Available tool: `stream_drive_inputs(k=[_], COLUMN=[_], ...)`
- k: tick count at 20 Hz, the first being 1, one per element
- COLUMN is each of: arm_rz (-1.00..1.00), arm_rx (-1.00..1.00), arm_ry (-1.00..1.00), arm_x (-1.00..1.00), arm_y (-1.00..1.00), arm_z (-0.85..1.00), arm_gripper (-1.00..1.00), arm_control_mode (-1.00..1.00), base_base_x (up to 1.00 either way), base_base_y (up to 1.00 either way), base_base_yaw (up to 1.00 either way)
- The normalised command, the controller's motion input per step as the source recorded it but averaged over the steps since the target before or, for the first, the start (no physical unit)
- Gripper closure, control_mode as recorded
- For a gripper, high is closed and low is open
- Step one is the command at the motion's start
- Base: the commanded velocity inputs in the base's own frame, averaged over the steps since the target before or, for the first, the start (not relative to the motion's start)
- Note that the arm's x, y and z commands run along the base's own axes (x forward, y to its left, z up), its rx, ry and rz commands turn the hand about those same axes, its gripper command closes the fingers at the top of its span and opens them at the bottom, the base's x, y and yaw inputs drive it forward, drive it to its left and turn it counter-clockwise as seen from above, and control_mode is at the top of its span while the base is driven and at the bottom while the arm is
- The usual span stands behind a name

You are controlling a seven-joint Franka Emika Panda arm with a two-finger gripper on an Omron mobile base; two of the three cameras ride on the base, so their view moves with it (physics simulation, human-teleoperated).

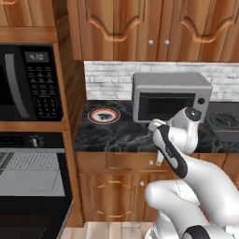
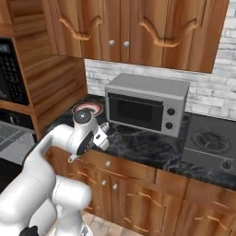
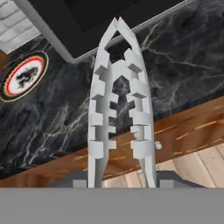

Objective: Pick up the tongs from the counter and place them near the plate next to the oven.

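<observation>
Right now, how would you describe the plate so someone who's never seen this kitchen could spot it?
Find the grey toaster oven on the black marble counter. Left of it, near the wooden wall, lies a small round plate, flat on the stone. Its red ring and dark centre mark set it apart.

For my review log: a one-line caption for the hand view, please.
End effector shut on the tongs, held above the counter edge, the plate off to one side by the grey toaster oven.

grey toaster oven beside plate (image 1: 103, 115), counter (image 1: 121, 135) open
</observation>
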Motion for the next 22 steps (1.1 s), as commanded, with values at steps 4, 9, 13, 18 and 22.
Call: stream_drive_inputs(k=[4, 9, 13, 18, 22], arm_rz=[0.00, 0.00, 0.00, -0.02, -0.01], arm_rx=[0.00, 0.00, 0.00, -0.04, -0.03], arm_ry=[0.00, 0.00, 0.00, 0.01, 0.10], arm_x=[0.00, 0.00, 0.00, 0.02, 0.00], arm_y=[0.00, 0.00, 0.00, 0.13, 0.03], arm_z=[0.00, 0.00, 0.00, -0.03, -0.28], arm_gripper=[1.00, 1.00, 1.00, 1.00, 1.00], arm_control_mode=[1.00, 1.00, 1.00, -1.00, -1.00], base_base_x=[0.97, 0.71, 0.44, 0.16, 0.00], base_base_y=[0.63, 0.10, 0.23, 0.26, 0.00], base_base_yaw=[0.00, -0.01, -0.06, -0.03, 0.00])
